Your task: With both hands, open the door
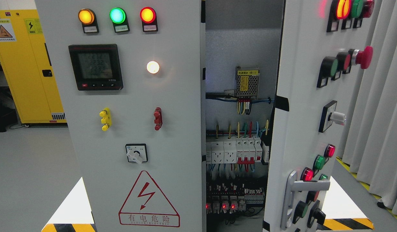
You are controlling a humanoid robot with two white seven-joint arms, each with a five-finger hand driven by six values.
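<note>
I am looking from the head camera at a grey electrical cabinet (172, 96). No robot hand is showing in the pic, left or right, so I cannot tell the state of the fingers.

The left door (137, 129) is sitting closed and facing me. On it, three round lamps are glowing at the top: an amber lamp (86, 16), a green lamp (117, 15) and a red lamp (147, 14). Below them a black meter (95, 67) is showing digits too small to read, w/ a small white light (153, 67) glowing to its right. Lower down I am seeing a yellow terminal block (105, 119), a red terminal block (158, 118), a rotary switch (136, 153) and a red warning triangle (148, 199).

The right door (298, 129) is standing open, swung toward me, so I am seeing it at a steep angle. Its metal handle (293, 193) is sitting near the bottom, and a red mushroom button (364, 57) is sticking out higher up.

Between the doors the inside is exposed: a power supply box (247, 82), coloured wires, and a row of white breakers (233, 149).

A yellow cabinet (27, 64) is standing at the far left, a grey curtain (385, 112) is hanging at the right.
</note>
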